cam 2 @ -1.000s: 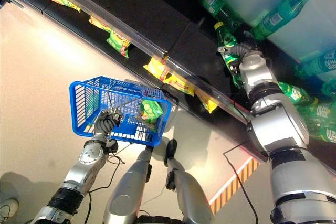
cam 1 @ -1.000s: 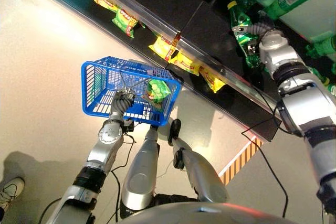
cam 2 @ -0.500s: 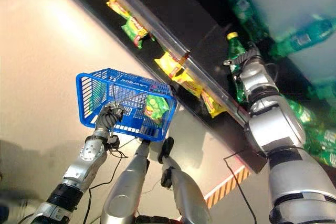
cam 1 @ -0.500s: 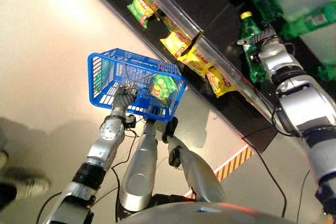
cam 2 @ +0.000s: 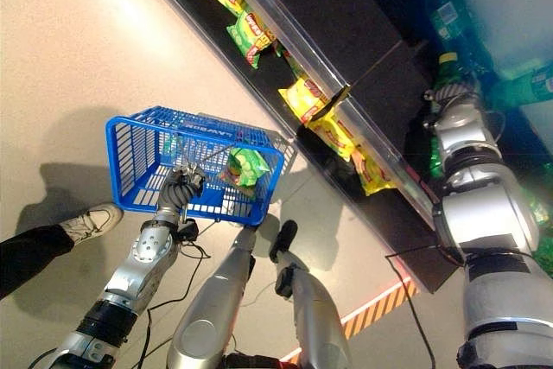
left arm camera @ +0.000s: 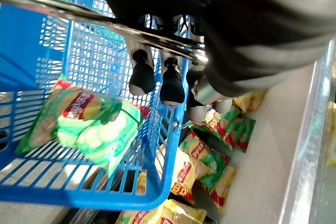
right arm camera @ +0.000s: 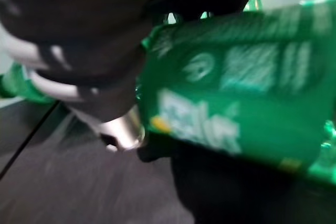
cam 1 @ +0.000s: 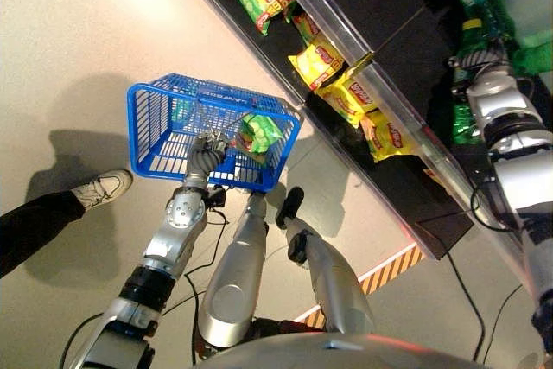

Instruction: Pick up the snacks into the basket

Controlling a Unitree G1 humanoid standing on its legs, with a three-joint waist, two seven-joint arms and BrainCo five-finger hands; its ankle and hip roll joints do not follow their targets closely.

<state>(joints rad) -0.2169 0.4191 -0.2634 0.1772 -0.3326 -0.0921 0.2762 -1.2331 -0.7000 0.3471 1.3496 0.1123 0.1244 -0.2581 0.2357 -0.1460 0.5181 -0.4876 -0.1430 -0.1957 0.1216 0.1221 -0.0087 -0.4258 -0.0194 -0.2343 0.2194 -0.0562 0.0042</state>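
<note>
- Green snack bag (cam 1: 259,133), crinkled, red-and-yellow label; lies tilted inside blue basket (cam 1: 155,118), long axis toward the basket's shelf-side wall.
- Left robot hand (cam 1: 206,154) curled round basket's wire handle (left arm camera: 79,11).
- Right robot hand (cam 1: 478,75) closing on green bottle (right arm camera: 252,87) up at the shelf.

Right hand (cam 1: 480,62), upper right, sits in front of a green bottle (right arm camera: 247,103); its fingers are closing round it and the bottle's label is blurred. A person's leg (cam 1: 34,222) is cut off at the left edge. Yellow snack packs (cam 1: 380,131) lie partly hidden under the shelf rail (cam 1: 346,36), print too small to read.
</note>
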